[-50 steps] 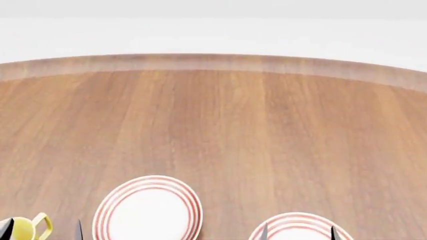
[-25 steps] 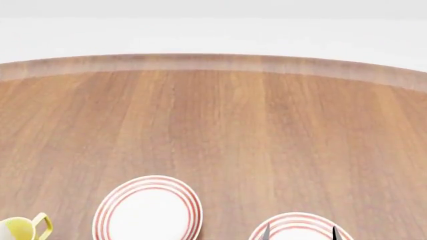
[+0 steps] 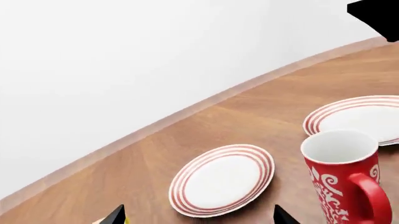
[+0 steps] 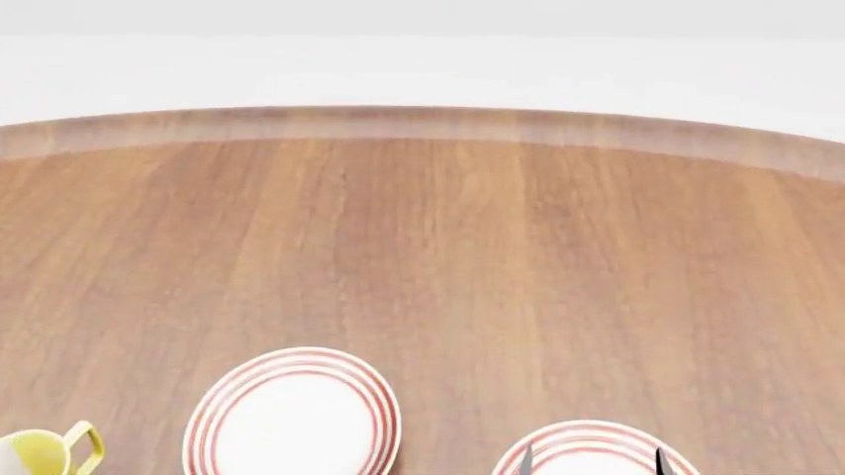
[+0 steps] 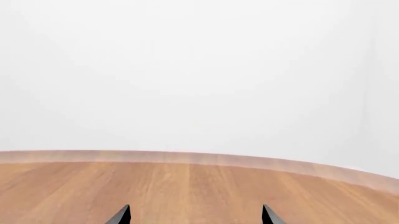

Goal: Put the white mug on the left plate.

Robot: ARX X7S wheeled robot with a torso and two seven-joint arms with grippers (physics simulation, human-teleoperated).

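The tall all-white mug is out of view in every frame. The left plate (image 4: 293, 416), white with red rings, lies near the front of the wooden table; it also shows in the left wrist view (image 3: 223, 179). My left gripper (image 3: 199, 219) is open and empty, with its fingertips (image 3: 115, 215) spread wide short of that plate; it does not show in the head view. My right gripper (image 5: 194, 217) is open and empty, and its tips show over the right plate (image 4: 595, 450) in the head view.
A small white mug with yellow inside and handle (image 4: 40, 453) stands left of the left plate. A red patterned mug (image 3: 346, 177) stands near the second plate (image 3: 361, 116). A black arm part (image 3: 374, 16) is beyond it. The table's far edge (image 4: 422, 124) curves across.
My left gripper's fingertips, at the bottom left of the head view a second ago, have dropped out of that view. The yellow mug now shows unobstructed. The right gripper has not moved.
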